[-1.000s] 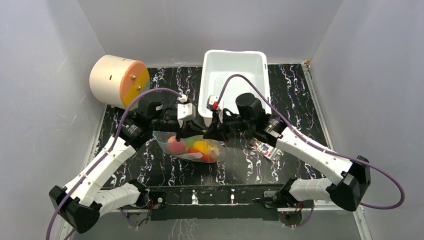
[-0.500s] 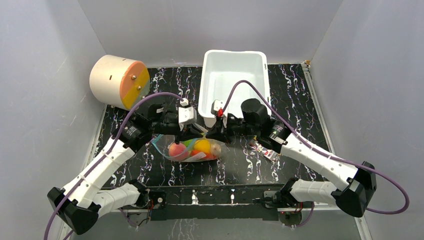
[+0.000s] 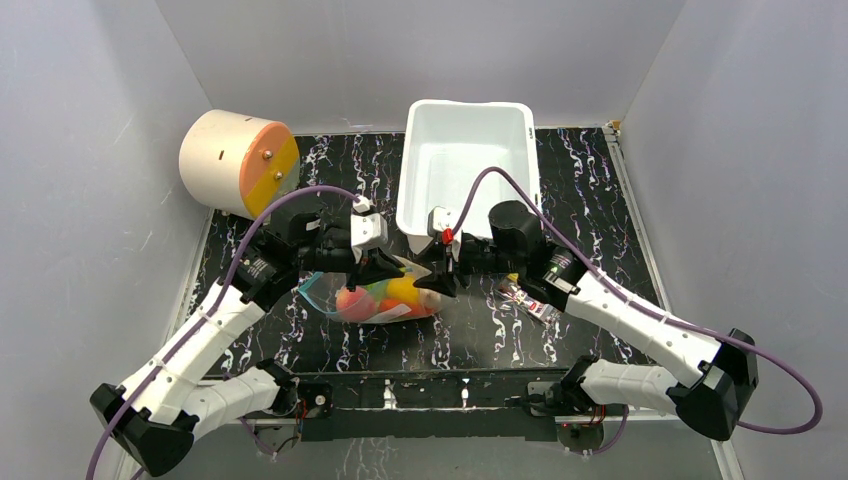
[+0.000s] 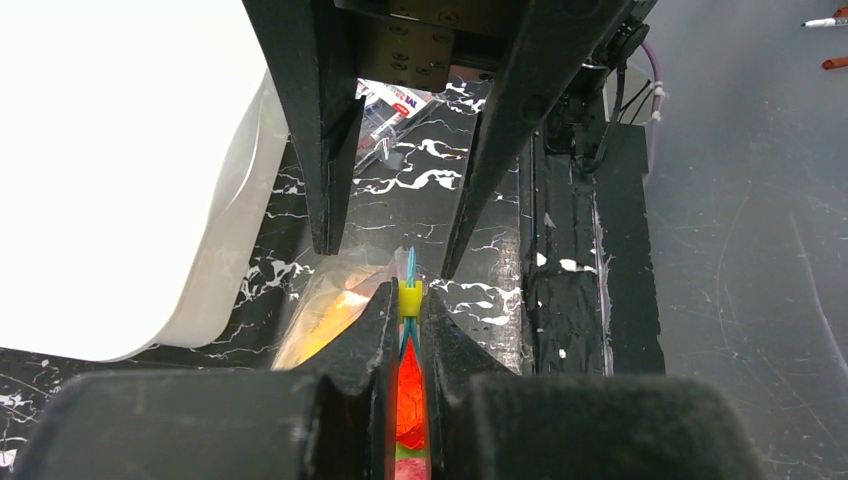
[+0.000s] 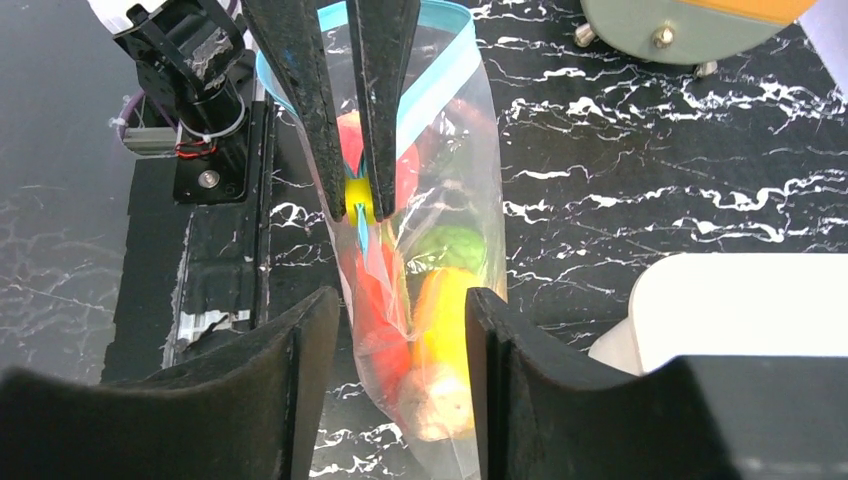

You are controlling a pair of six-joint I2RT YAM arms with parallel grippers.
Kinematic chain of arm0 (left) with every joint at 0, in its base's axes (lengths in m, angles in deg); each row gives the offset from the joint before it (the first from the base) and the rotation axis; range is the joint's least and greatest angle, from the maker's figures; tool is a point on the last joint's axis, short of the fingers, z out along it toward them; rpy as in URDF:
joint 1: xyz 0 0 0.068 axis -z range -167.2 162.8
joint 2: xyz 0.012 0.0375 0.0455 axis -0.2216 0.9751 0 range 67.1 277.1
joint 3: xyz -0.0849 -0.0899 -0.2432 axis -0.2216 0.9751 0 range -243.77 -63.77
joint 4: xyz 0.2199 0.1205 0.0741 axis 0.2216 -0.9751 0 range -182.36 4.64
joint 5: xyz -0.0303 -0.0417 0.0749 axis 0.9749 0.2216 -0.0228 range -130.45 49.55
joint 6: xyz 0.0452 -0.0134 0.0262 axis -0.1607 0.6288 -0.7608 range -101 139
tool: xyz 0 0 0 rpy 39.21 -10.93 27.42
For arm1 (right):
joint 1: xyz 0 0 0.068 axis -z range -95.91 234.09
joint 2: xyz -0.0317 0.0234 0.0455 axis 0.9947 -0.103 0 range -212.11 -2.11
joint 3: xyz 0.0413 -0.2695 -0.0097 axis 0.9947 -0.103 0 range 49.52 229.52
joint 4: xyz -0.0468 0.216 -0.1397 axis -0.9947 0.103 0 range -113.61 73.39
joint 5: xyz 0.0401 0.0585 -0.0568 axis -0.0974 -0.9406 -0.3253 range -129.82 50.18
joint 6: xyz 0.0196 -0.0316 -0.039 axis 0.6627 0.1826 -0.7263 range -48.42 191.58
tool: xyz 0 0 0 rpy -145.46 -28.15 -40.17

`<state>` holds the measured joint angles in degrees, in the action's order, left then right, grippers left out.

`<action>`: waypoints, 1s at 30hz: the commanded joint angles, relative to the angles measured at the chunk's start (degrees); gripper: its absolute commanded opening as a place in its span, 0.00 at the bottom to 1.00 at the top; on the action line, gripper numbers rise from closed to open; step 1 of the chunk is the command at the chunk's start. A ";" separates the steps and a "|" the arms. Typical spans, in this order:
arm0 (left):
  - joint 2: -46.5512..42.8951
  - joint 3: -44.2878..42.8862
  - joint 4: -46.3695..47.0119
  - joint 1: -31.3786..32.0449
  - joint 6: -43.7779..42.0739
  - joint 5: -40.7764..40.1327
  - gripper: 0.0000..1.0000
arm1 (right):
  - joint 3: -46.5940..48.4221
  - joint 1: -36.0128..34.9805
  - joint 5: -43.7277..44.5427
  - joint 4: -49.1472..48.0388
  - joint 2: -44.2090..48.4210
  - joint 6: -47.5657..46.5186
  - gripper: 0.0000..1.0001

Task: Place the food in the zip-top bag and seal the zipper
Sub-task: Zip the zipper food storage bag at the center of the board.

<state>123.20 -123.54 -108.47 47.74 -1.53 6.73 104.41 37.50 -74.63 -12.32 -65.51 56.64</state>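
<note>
Sealing is what remains, by the look of things: the food (image 3: 388, 297) already lies inside the zip-top bag (image 5: 445, 215), red, yellow, green and a pale pink piece showing through the clear plastic, and no toy fruit shows loose on the table. The bag hangs from the left gripper above the black marbled table just in front of the white bin (image 3: 466, 150), with the printed packet (image 3: 530, 300) lying to its right.

The left gripper (image 3: 383, 268) is clamped on the small yellow slider (image 4: 410, 297) riding the zipper (image 5: 437, 75). The right gripper (image 5: 400, 300) has its fingers spread, straddling the bag's filled end without pinching it.

Beyond the slider, the teal strip bows apart into a loop, so that stretch of the mouth looks unsealed; I judge loading finished and closing only partly done.
</note>
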 commanded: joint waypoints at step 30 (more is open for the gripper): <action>-1.87 -0.54 1.66 -0.21 3.18 -1.54 0.28 | -1.95 -0.61 -3.46 -13.80 0.44 1.48 0.00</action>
<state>122.15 -123.01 -107.47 47.48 1.64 4.50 102.11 37.17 -78.58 -20.94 -66.54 57.12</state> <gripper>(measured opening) 0.290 0.009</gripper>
